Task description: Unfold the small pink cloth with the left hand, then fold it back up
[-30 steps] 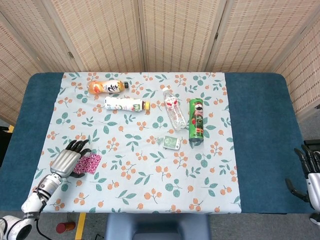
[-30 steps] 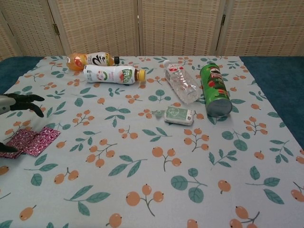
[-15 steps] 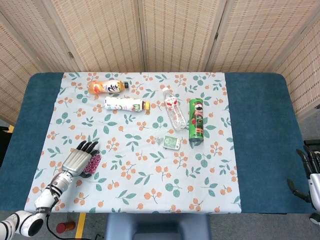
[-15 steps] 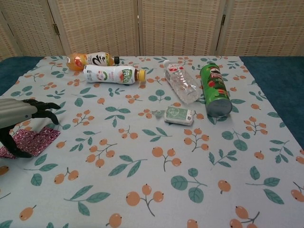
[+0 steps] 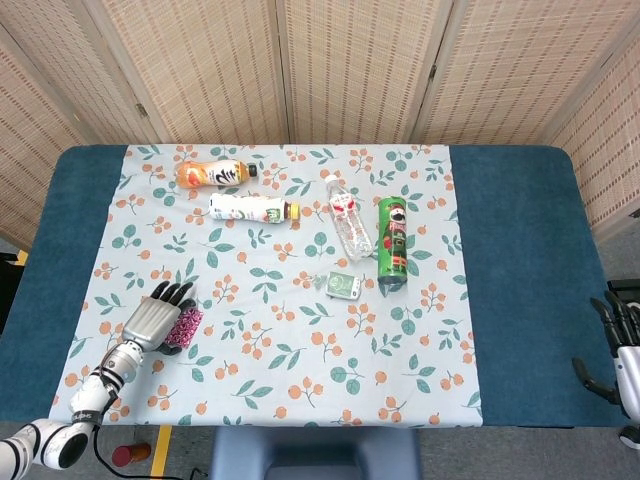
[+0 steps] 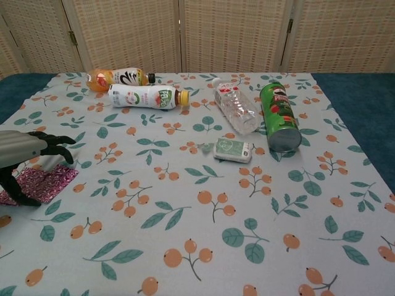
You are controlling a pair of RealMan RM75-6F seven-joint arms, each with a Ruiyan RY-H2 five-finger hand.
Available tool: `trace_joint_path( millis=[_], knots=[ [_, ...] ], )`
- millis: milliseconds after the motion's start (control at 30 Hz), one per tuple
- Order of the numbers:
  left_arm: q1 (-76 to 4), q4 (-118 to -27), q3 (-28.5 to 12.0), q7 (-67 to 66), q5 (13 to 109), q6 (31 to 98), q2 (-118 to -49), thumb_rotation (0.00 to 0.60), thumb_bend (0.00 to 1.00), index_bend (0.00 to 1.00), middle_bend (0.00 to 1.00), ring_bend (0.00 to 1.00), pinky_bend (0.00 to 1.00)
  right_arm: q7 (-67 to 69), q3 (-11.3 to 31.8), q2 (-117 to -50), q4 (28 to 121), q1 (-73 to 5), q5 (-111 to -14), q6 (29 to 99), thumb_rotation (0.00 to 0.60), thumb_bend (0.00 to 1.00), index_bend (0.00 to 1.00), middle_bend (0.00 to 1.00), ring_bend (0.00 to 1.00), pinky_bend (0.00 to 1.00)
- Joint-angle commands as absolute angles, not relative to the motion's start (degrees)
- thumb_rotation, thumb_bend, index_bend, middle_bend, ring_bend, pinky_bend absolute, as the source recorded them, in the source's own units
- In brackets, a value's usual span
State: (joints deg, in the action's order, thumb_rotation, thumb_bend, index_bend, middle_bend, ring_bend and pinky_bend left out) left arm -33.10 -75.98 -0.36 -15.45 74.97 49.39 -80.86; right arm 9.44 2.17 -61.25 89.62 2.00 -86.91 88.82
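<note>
Hovering over the near left part of the table (image 5: pixel 520 300), the left robot hand (image 5: pixel 153 320) is spread above the pink cloth (image 5: pixel 186 327), fingers apart and curved down; in the chest view the left robot hand (image 6: pixel 24 154) has its fingertips (image 6: pixel 62 145) arched over the pink cloth (image 6: pixel 46 182) and its thumb reaching down at the cloth's near edge, but whether anything is pinched cannot be told. The cloth lies flat on the floral tablecloth (image 5: pixel 290 360), partly hidden under the hand. Further back and to the right, an orange bottle (image 5: pixel 214 173) lies on its side, and just in front of it a white bottle (image 5: pixel 250 208) lies with its yellow cap pointing right. Right of those, a clear water bottle (image 5: pixel 347 220) lies lengthwise, and just beside it a green chip can (image 5: pixel 392 243) lies with its metal bottom toward the near edge. A small green packet (image 5: pixel 344 284) sits in front of the water bottle, near the can. At the far right edge, off the table, the right robot hand (image 5: pixel 612 345) hangs with fingers apart, holding nothing
</note>
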Motion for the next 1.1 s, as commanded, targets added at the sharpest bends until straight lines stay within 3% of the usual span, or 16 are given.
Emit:
trace_joint_path(
  millis=[33, 633, 1100],
  knots=[
    [-33.37, -75.76, -0.45, -15.44, 74.77, 49.08, -80.96, 0.6, 0.19, 0.23, 0.0, 0.0, 0.0, 9.38, 2.17, -61.27, 89.68, 2.0, -86.89, 88.79, 0.6, 0.37, 0.0, 0.0, 0.0, 0.0],
    [-34.1, -75.52, -0.38, -16.33, 72.77, 47.72, -81.2, 0.6, 0.19, 0.3, 0.0, 0.0, 0.0, 9.14, 2.28, -61.15, 90.02, 2.0, -86.78, 88.75, 0.6, 0.37, 0.0, 0.0, 0.0, 0.0],
    [-32.94, -80.67, 0.17, -16.61, 74.57, 51.41, -79.54, 0.6, 0.2, 0.33, 0.0, 0.0, 0.0, 9.77, 2.46, -61.22, 89.45, 1.82, -86.82, 88.66, 0.6, 0.37, 0.0, 0.0, 0.0, 0.0]
  ],
)
